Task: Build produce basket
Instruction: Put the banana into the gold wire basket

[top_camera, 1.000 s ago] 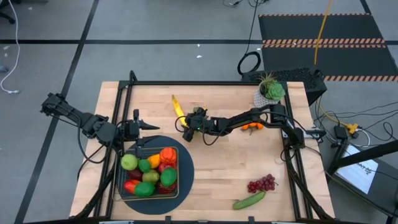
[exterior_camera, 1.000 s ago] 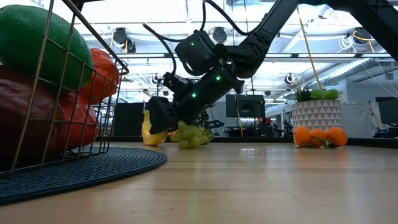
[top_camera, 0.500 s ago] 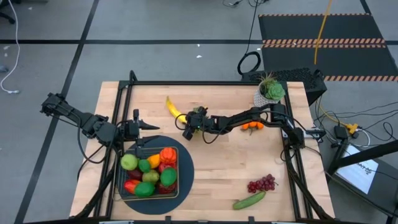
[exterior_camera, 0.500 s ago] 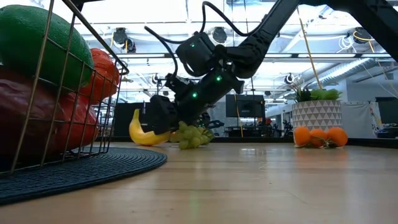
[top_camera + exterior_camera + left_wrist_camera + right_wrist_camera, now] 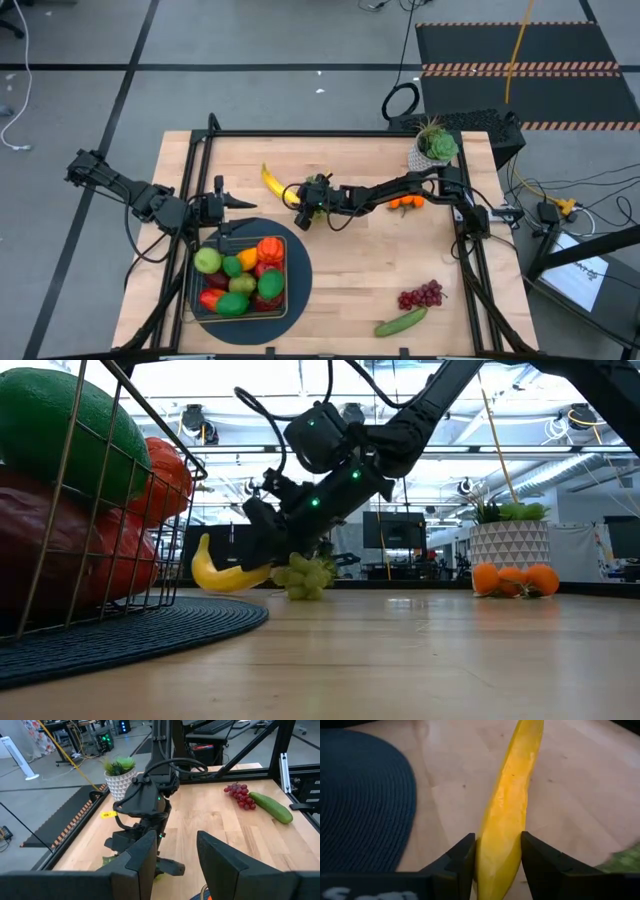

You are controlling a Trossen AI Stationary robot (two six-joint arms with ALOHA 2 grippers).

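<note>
A yellow banana (image 5: 270, 178) (image 5: 222, 572) lies at the table's far middle, and my right gripper (image 5: 296, 194) (image 5: 497, 840) is shut on it. The wire basket (image 5: 191, 282) (image 5: 120, 480) stands on a round dark mat (image 5: 300, 262) at the near left. It is filled with several fruits and vegetables. My left gripper (image 5: 240, 203) (image 5: 176, 837) hangs open just beyond the basket's far edge with nothing between its fingers. A bunch of green grapes (image 5: 305, 575) lies on the table under my right arm. My right gripper pinches the banana's end nearest the table's right (image 5: 495, 865) between its two fingers (image 5: 462, 860). The fingers come from the table's right, slanting down, and lie along the banana. The rest of it sticks out ahead toward the far left. Whether it rests on the table I cannot tell.
Oranges (image 5: 405, 203) and a potted plant (image 5: 435, 148) stand at the far right. Red grapes (image 5: 422, 295) and a cucumber (image 5: 402, 322) lie at the near right. Bare wood lies between them and the mat.
My right gripper has turned at the wrist while staying in place. The banana has swung with it. Its free end has gone toward the table's left, while the end at the fingers has stayed where it was.
</note>
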